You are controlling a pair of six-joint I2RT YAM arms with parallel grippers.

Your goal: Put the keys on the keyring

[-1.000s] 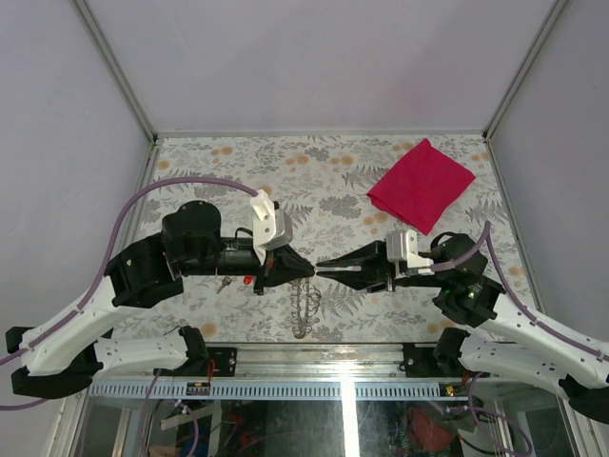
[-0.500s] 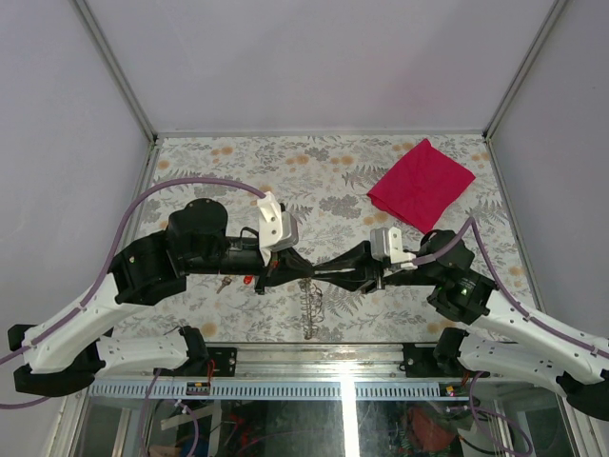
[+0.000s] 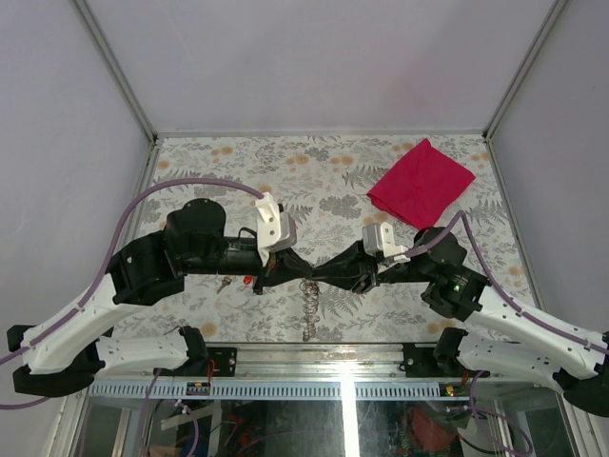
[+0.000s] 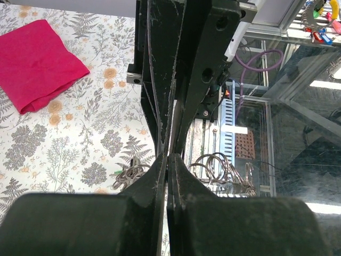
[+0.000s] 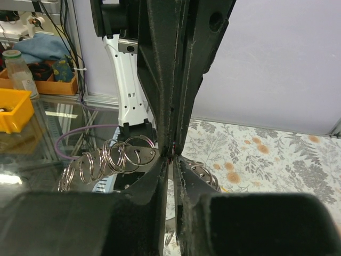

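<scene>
The left gripper (image 3: 303,272) is pinching the keyring (image 3: 308,307), a dangling string of thin steel loops, over the table's (image 3: 238,162) near edge. The right gripper (image 3: 326,275) is touching it tip to tip, almost closed, its grip unclear. The keys (image 3: 234,282) are lying under the left arm: small, stiff, light, likely slippery, best taken by the flat head

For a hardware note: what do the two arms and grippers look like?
Left arm and right arm: white lower links, black joints, black tapered fingers, a purple cable along each, a white camera block at each wrist. A green light glows on the right.
</scene>
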